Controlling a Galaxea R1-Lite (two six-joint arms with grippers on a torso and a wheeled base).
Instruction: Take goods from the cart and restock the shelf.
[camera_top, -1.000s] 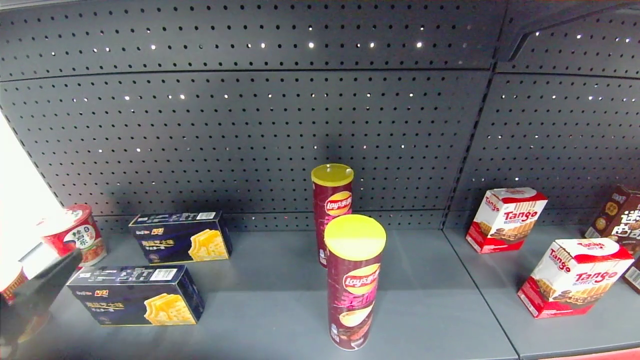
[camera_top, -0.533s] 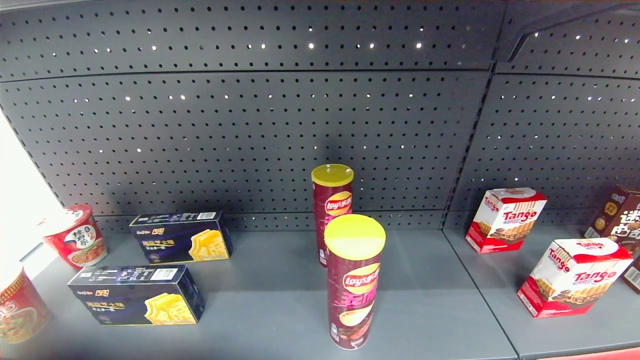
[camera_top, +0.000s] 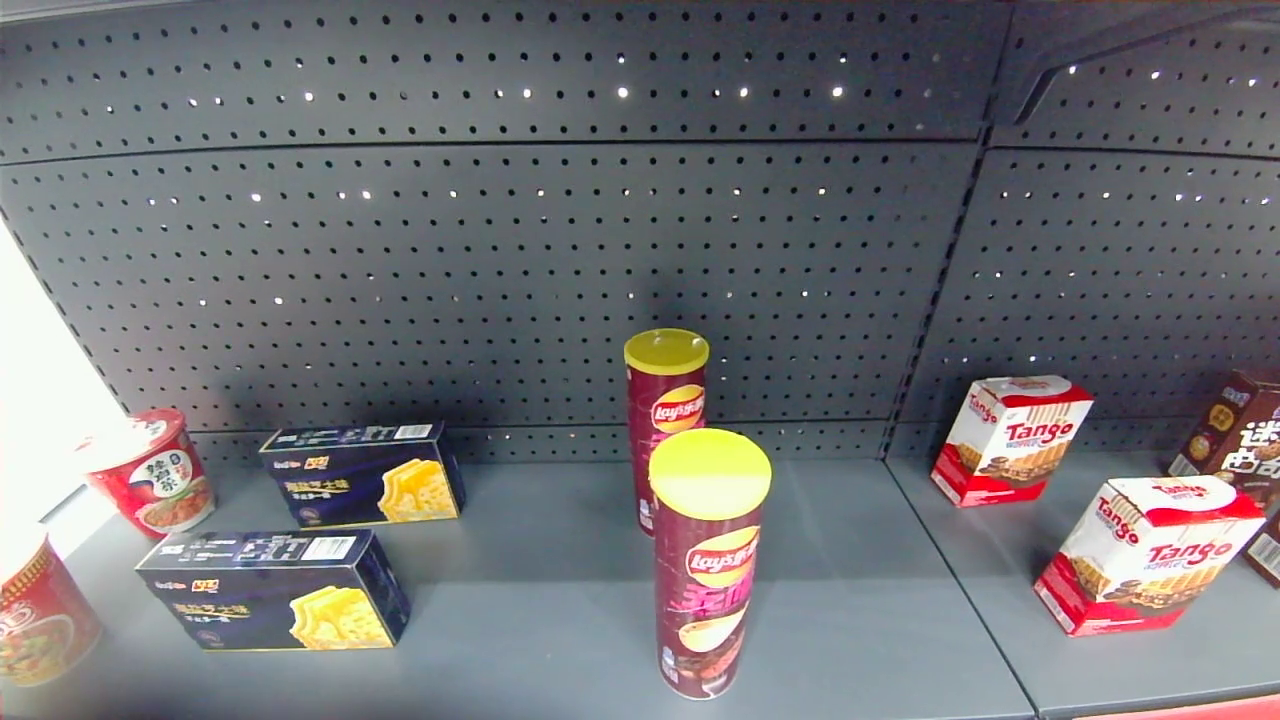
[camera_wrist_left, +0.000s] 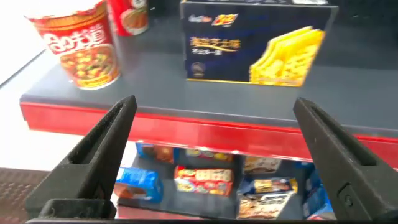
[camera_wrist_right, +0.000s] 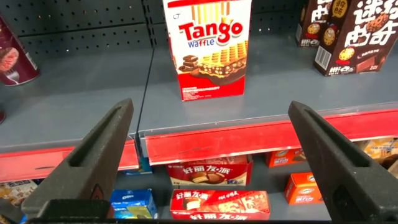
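Since both the left tool (camera_wrist_left: 214, 106) and right tool (camera_wrist_right: 210, 107) hang spread and empty before the shelf (camera_top: 560, 600), I'd back straight off before turning for the cart.

The wafer box (camera_wrist_right: 208, 46) beyond the right fingers (camera_wrist_right: 93, 168) bears a logo (red lettering). The noodle cup (camera_wrist_left: 84, 46) and cracker box (camera_wrist_left: 258, 43) beyond the left fingers (camera_wrist_left: 93, 162) bear print.

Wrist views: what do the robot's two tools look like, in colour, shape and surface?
The left tool has two matte black fingers. They are long wedges, broad at the base and tapering to narrow tips, with a faintly grainy surface. The right tool looks the same: plain black, without markings.
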